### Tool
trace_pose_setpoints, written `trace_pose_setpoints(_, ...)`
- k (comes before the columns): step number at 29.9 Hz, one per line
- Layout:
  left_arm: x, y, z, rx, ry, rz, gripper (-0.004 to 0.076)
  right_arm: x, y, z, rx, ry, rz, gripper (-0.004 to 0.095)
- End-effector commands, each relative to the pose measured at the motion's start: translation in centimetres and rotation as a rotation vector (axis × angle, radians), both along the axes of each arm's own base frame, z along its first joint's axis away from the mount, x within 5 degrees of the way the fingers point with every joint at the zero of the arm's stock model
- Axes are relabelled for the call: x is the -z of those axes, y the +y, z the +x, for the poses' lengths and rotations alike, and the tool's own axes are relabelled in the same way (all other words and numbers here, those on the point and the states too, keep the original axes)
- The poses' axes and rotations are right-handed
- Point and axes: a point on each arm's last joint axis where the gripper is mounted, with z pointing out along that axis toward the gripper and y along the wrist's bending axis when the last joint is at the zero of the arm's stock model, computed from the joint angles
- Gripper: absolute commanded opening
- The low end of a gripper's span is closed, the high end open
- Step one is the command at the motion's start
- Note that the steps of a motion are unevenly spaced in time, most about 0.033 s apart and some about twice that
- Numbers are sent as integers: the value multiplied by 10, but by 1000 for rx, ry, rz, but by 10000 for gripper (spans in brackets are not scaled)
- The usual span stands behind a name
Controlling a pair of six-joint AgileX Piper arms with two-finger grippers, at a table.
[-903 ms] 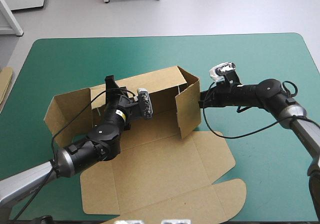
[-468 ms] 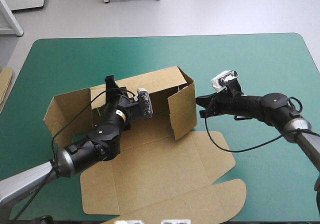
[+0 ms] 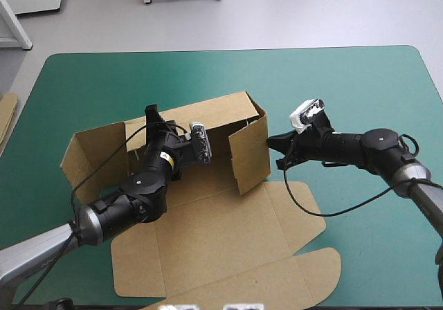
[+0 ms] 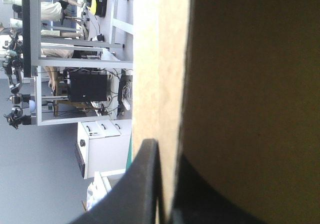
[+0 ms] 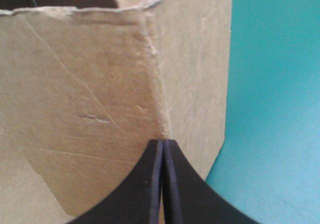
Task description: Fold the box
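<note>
The brown box lies as a cut sheet with its back wall raised. My left gripper holds that wall's top edge near its left end. In the left wrist view the wall runs between the two black fingers, so the left gripper is shut on it. The right side flap stands upright, swung inward across the box floor. My right gripper is shut and empty, its tip against the outside of this flap. In the right wrist view the right gripper touches the flap at a crease.
The box's lid panel lies flat toward the table's front edge. A left side flap leans outward. More board shows at the table's left edge. Bare teal-green cover stretches beyond and right of the box.
My right gripper has moved left, pushing the right side flap further inward over the box floor. The left arm has stayed where it was.
</note>
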Motion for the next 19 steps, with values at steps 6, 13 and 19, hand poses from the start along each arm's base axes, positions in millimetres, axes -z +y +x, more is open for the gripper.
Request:
trace_pose_setpoints(6,-7,1,-3,-23,19,-85,-9,-21,4,-8,-51,-40,73,250)
trace_pose_setpoints(13,-7,1,-3,-23,19,-85,-9,-22,4,-7,-36,-42,93,478)
trace_pose_setpoints(19,-7,1,-3,-23,19,-85,-9,-24,4,-4,-18,-68,107,542)
